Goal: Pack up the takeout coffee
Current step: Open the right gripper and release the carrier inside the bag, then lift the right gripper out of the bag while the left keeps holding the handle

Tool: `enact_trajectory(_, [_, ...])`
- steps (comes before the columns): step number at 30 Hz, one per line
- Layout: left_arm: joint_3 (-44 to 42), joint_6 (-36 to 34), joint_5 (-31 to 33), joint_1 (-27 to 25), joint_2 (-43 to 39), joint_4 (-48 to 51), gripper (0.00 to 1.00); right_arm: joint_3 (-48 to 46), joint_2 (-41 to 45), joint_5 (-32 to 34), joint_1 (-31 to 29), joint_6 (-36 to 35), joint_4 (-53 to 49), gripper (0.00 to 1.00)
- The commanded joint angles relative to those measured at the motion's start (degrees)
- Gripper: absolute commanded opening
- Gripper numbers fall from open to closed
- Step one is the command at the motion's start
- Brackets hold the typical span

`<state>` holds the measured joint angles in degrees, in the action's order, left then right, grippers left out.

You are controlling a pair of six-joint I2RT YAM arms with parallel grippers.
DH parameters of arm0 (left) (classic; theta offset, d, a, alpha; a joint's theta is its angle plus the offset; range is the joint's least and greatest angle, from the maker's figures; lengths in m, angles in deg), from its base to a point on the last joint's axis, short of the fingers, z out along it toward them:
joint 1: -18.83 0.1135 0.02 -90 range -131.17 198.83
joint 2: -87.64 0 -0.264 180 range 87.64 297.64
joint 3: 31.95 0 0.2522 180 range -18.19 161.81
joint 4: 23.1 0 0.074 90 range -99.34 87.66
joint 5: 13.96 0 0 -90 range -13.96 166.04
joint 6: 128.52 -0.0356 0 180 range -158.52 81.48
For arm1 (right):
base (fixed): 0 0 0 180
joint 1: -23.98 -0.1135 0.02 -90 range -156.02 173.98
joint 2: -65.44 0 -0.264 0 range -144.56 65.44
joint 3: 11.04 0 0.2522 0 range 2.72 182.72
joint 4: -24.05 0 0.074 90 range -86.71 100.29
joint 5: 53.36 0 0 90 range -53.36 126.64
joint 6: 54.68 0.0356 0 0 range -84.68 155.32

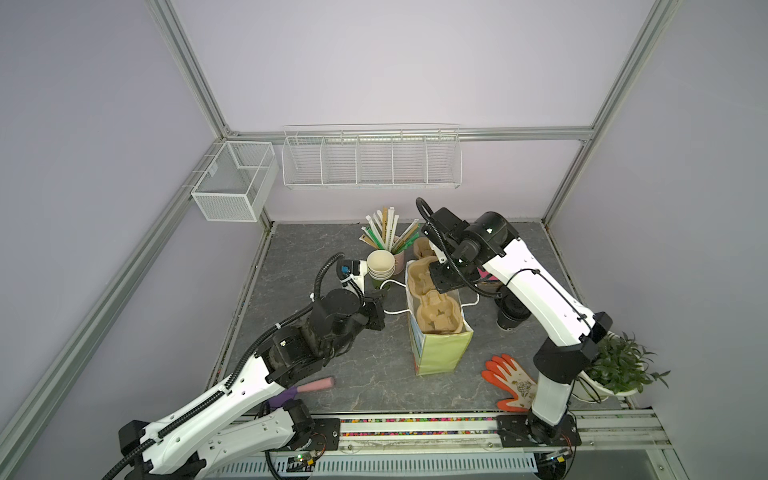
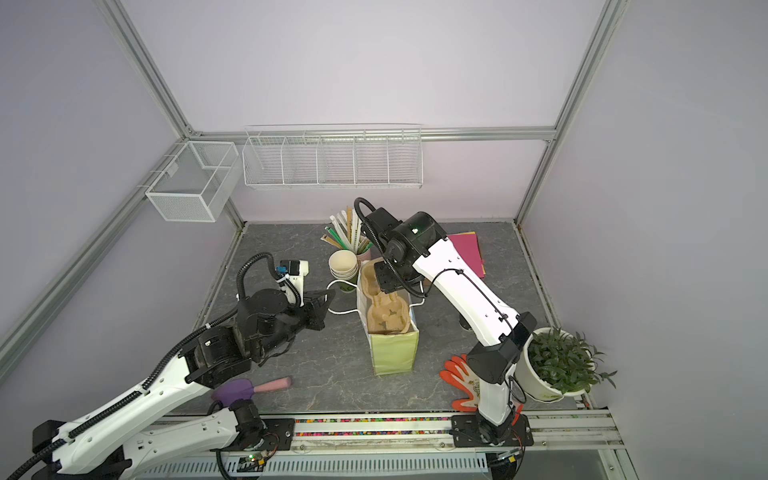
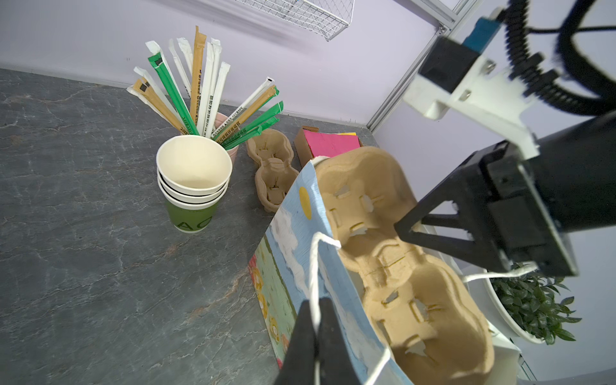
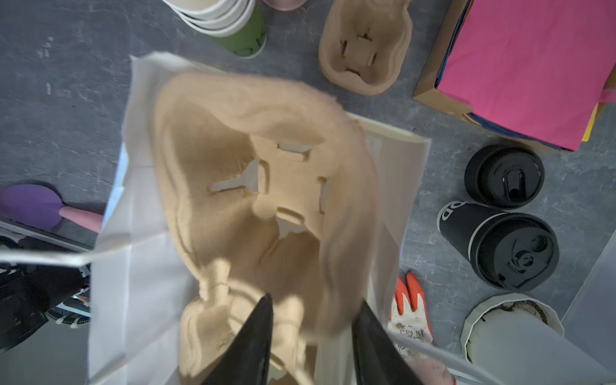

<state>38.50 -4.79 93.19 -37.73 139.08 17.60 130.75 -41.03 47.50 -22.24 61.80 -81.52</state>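
Right gripper (image 4: pixel 315 300) hangs with jaws parted over the pulp tray (image 4: pixel 240 173); blur hides any contact. Takeout coffee (image 4: pixel 504 176) stands unpacked on the bench (image 1: pixel 332 374), between the paper bag (image 1: pixel 440 353) and the right edge. Left gripper (image 3: pixel 318 301) pinches the bag's cord handle (image 3: pixel 313 260). By my reading the tray is partly in and the cup is yet to go.

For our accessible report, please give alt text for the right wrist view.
A blurred pulp tray fills the mouth of an open paper bag, with the right end effector open over it. Beside the bag stand two black lidded cups, a box of pink paper and a spare tray.
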Motion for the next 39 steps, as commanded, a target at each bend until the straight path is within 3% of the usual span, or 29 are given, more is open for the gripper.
enact_trajectory(1, [1.9, -1.3, 1.0, 0.0, 0.0, 0.5, 0.0, -2.1, 1.5, 1.9, 0.2, -0.6, -0.3, 0.4])
enact_trajectory(7, [1.2, -1.2, 1.0, 0.0, -0.8, 0.7, 0.0, -5.9, 2.3, 2.3, 0.4, -0.5, 0.8, 0.36])
enact_trajectory(12, [1.0, -1.1, 1.0, 0.0, -0.8, 0.5, 0.0, -11.0, 3.4, -1.7, 0.5, 0.4, 4.2, 0.33])
enact_trajectory(16, [1.0, -1.1, 1.0, 0.0, -1.0, 0.5, 0.0, -9.8, 4.4, 0.0, 0.5, 0.8, 4.0, 0.33])
enact_trajectory(20, [0.8, -1.1, 0.9, 0.0, -0.8, 0.4, 0.0, -4.4, 4.3, 0.5, 1.0, -0.1, 1.9, 0.36])
enact_trajectory(24, [0.5, -1.0, 0.9, 0.0, -0.8, 0.2, 0.0, 5.5, 3.0, -3.1, 0.9, -1.8, -0.1, 0.41])
enact_trajectory(30, [0.5, -0.8, 0.5, 0.0, -0.7, -0.1, 0.0, 18.9, 1.7, -5.6, 1.0, -4.7, -5.1, 0.55])
enact_trajectory(34, [0.4, -0.5, -0.1, 0.0, -0.3, -0.5, 0.0, 18.4, 4.7, -1.6, 1.5, -4.8, -7.2, 0.62])
enact_trajectory(39, [0.0, -0.2, -0.5, 0.0, -0.4, -0.8, 0.0, 4.8, 10.8, 0.2, 1.1, -4.2, -5.7, 0.67])
